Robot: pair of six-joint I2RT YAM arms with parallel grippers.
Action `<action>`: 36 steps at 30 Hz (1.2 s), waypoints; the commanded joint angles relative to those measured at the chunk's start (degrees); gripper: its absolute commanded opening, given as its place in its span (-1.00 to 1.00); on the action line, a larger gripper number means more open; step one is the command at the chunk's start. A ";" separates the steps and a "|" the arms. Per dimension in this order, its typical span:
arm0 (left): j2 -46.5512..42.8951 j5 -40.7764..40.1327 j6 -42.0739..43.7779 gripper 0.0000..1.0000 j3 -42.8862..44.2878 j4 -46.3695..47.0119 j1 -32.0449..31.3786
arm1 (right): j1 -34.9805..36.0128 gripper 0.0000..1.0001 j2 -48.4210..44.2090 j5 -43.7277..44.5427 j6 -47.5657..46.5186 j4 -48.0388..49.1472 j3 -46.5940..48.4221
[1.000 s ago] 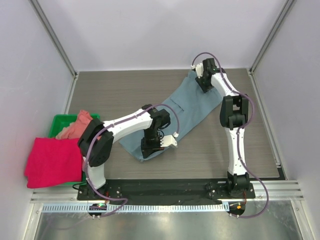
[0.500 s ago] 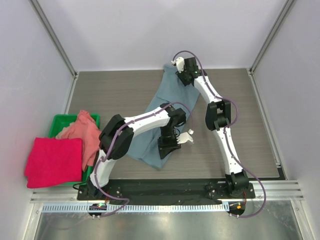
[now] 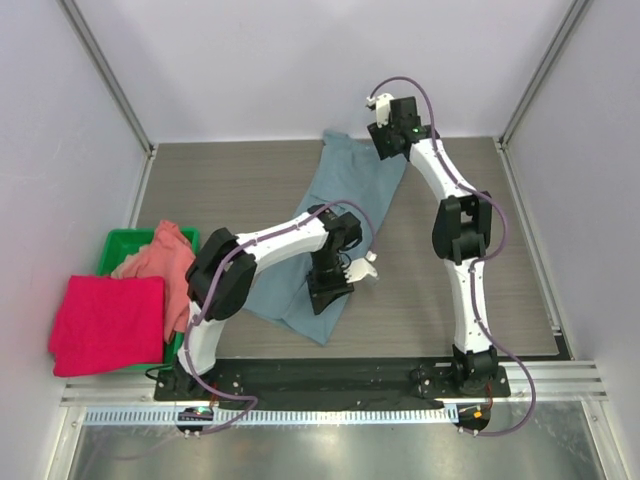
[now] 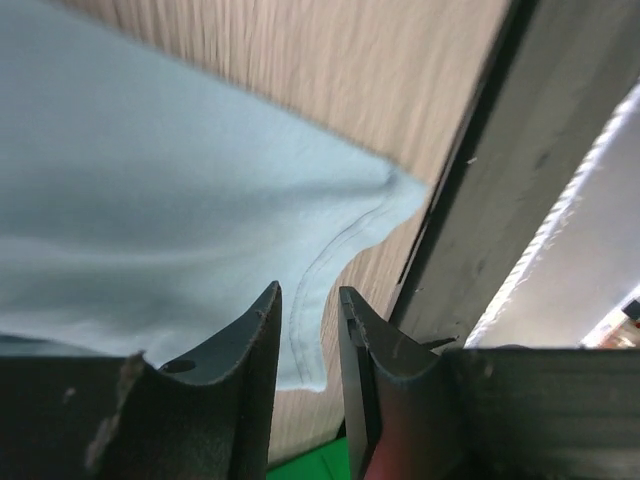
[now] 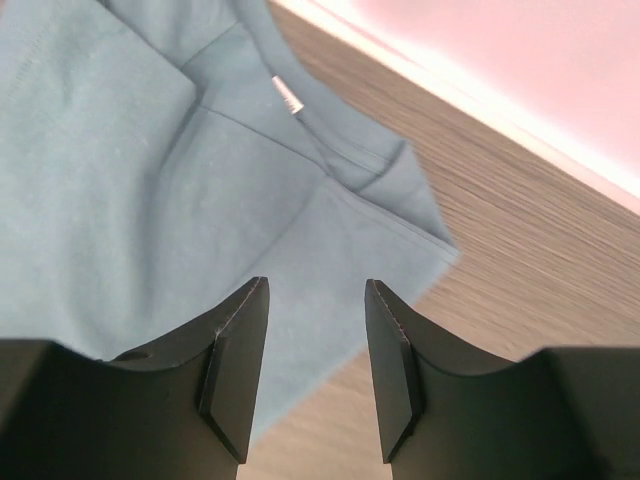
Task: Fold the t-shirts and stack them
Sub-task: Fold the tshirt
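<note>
The slate-blue t-shirt (image 3: 340,205) lies stretched on the table from the back wall towards the front. My left gripper (image 3: 327,288) hovers over its near end, slightly open; in the left wrist view its jaws (image 4: 307,296) frame a stitched hem corner of the shirt (image 4: 150,200) without touching it. My right gripper (image 3: 392,132) is at the shirt's far right corner, open (image 5: 315,286), above the collar end of the cloth (image 5: 150,150) with its small white label. The salmon-pink t-shirt (image 3: 160,258) lies in the bin. The crimson-pink t-shirt (image 3: 105,325) hangs over the bin's front.
The green bin (image 3: 120,243) stands at the left table edge. Bare wooden table (image 3: 230,185) lies left of the blue shirt and also to the right of it. A metal frame post (image 3: 110,80) and the white walls enclose the back.
Both grippers have opened and let the blue shirt go. The shirt was swung from a diagonal to a nearly front-to-back line. The right gripper went left, then back right.
</note>
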 commanded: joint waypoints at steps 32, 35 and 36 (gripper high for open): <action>24.64 6.34 -7.28 -0.42 18.67 7.39 -5.09 | 0.61 -0.07 15.43 -4.89 -1.15 -4.80 10.46; 25.88 6.60 -8.07 -0.42 23.07 6.68 -5.18 | 0.87 -0.04 16.75 -5.94 -0.44 -4.09 14.25; 25.97 6.52 -8.42 -0.41 24.04 6.68 -5.09 | 1.22 -0.04 16.58 -5.86 -0.61 -3.48 14.51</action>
